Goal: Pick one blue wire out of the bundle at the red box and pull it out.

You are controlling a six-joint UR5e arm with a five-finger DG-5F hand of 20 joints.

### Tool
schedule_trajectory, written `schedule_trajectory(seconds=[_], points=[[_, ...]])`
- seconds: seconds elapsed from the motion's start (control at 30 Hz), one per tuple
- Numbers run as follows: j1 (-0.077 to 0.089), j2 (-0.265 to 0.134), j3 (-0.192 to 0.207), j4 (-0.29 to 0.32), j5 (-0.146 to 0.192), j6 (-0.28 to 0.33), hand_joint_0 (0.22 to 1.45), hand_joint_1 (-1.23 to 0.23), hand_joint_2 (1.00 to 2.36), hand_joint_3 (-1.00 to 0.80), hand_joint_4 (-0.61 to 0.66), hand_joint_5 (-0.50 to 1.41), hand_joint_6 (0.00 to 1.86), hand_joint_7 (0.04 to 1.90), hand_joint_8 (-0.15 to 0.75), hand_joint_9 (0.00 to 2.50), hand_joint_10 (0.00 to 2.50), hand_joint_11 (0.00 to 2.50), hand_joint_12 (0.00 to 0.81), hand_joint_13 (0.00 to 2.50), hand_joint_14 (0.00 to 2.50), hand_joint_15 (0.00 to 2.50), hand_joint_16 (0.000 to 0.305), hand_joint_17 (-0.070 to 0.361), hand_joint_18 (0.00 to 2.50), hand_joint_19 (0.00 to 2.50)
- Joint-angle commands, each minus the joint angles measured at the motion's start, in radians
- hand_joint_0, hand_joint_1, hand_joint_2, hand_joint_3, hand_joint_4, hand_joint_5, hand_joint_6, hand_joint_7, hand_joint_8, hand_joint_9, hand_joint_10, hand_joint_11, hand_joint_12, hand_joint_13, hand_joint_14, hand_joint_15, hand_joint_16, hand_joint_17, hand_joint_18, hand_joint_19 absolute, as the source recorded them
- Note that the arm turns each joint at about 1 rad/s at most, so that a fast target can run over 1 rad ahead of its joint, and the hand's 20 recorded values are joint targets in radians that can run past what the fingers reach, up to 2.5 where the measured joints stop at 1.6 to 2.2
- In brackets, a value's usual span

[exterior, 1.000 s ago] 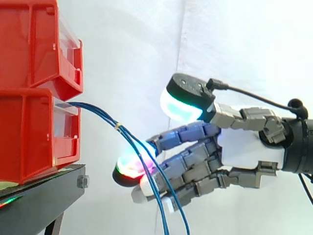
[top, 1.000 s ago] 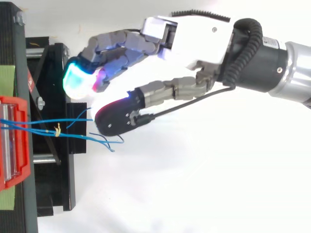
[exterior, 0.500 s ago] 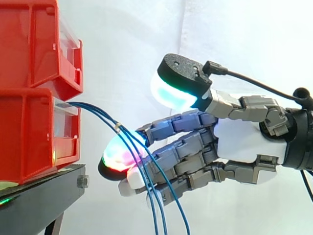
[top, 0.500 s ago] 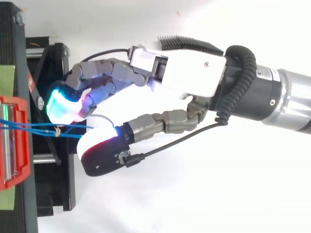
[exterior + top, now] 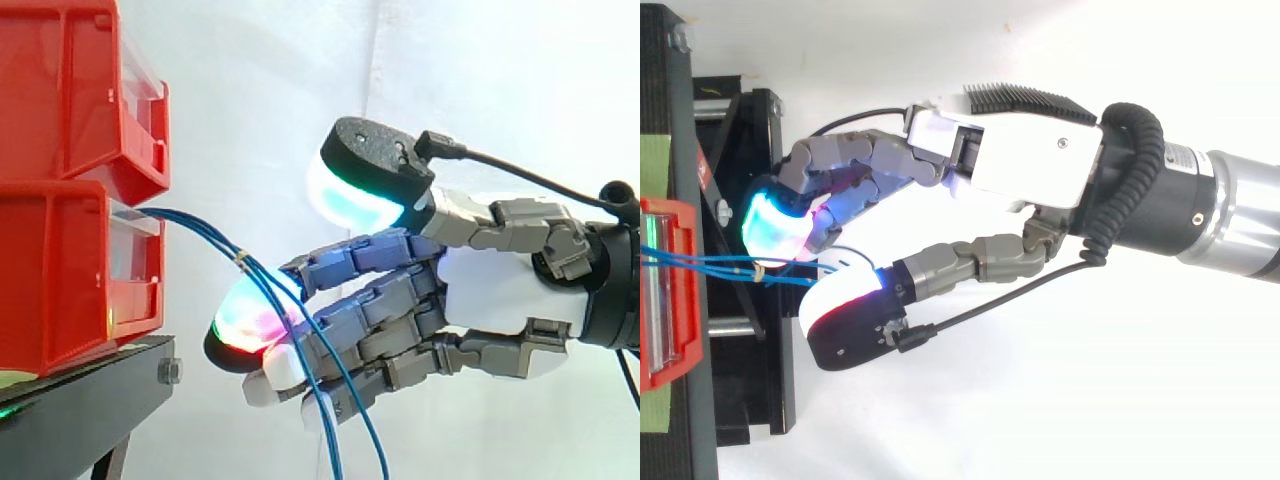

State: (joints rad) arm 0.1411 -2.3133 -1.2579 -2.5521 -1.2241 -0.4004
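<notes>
A bundle of thin blue wires [image 5: 200, 228] comes out of the lower red bin [image 5: 60, 280], held together by a small yellow tie [image 5: 241, 258], and droops down past the bottom edge. My hand [image 5: 500, 290] reaches in from the right at the height of the wires. Its fingers are only loosely bent, with a glowing fingertip [image 5: 245, 325] just behind the hanging strands. The thumb [image 5: 365, 185] stands well above them. In the top view the blue wires [image 5: 710, 262] run from the bin into the gap between the fingers [image 5: 770, 215] and the thumb [image 5: 845, 325]; nothing is pinched.
A second red bin [image 5: 60, 90] sits stacked on the lower one. Both rest on a black stand [image 5: 90, 400] at the left, whose frame [image 5: 750, 130] lies under the fingertips in the top view. A white curtain hangs behind.
The hand has moved left toward the bins, so its fingers and thumb now flank the wires. Over the last half second it has barely shifted.
</notes>
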Motion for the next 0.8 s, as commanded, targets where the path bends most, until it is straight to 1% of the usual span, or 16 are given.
schedule_trajectory(seconds=[0.0, 0.03, 0.1, 0.13, 0.4, 0.53, 0.63, 0.67, 0.73, 0.77], points=[[0.0, 0.0, 0.0, 0.003, 0.0, 0.0, 0.58, -0.61, 1.01, -0.38, 0.36, -0.13, 0.5, 1.15, 0.382, 0.76, 0.01, 0.41, 0.45, 0.6, 0.01, 0.24, 0.063, 0.143, 0.64, 0.39], [0.0, 0.0, 0.0, 0.003, 0.0, 0.0, 0.59, -0.62, 1.01, -0.37, 0.35, -0.12, 0.5, 1.17, 0.379, 0.76, 0.01, 0.41, 0.449, 0.6, 0.01, 0.24, 0.063, 0.142, 0.64, 0.39], [0.0, 0.0, 0.0, 0.003, 0.0, 0.0, 0.6, -0.65, 1.01, -0.34, 0.31, -0.12, 0.5, 1.3, 0.379, 0.76, 0.01, 0.42, 0.448, 0.62, 0.01, 0.24, 0.064, 0.143, 0.65, 0.39], [0.0, 0.0, 0.0, 0.003, 0.0, 0.0, 0.6, -0.65, 1.01, -0.34, 0.31, -0.12, 0.51, 1.3, 0.379, 0.76, 0.01, 0.42, 0.448, 0.62, 0.01, 0.24, 0.064, 0.143, 0.65, 0.39], [0.0, 0.0, 0.0, 0.004, 0.0, 0.005, 0.62, -0.7, 1.02, -0.3, 0.29, -0.16, 0.68, 1.07, 0.376, 0.77, 0.01, 0.45, 0.449, 0.65, 0.01, 0.26, 0.064, 0.143, 0.69, 0.39], [-0.002, 0.002, 0.0, 0.001, 0.0, 0.005, 0.61, -0.7, 1.02, -0.31, 0.3, -0.16, 0.67, 1.06, 0.376, 0.78, 0.01, 0.46, 0.451, 0.66, 0.01, 0.27, 0.064, 0.143, 0.7, 0.4], [-0.002, 0.0, 0.0, 0.003, 0.0, 0.008, 0.59, -0.69, 1.01, -0.35, 0.31, -0.15, 0.64, 1.09, 0.375, 0.78, 0.01, 0.46, 0.452, 0.66, 0.01, 0.28, 0.064, 0.144, 0.7, 0.41], [-0.002, 0.0, 0.0, 0.004, 0.0, 0.008, 0.59, -0.68, 1.01, -0.37, 0.31, -0.14, 0.61, 1.14, 0.38, 0.78, 0.01, 0.46, 0.454, 0.66, 0.01, 0.28, 0.064, 0.144, 0.7, 0.41], [-0.002, 0.0, 0.0, 0.006, -0.002, 0.005, 0.58, -0.67, 1.01, -0.37, 0.31, -0.14, 0.59, 1.18, 0.381, 0.78, 0.01, 0.46, 0.455, 0.66, 0.01, 0.28, 0.064, 0.144, 0.7, 0.42], [-0.002, 0.0, 0.0, 0.007, -0.002, 0.005, 0.58, -0.66, 1.01, -0.37, 0.31, -0.14, 0.59, 1.18, 0.382, 0.78, 0.01, 0.46, 0.456, 0.66, 0.01, 0.28, 0.064, 0.145, 0.7, 0.42]])
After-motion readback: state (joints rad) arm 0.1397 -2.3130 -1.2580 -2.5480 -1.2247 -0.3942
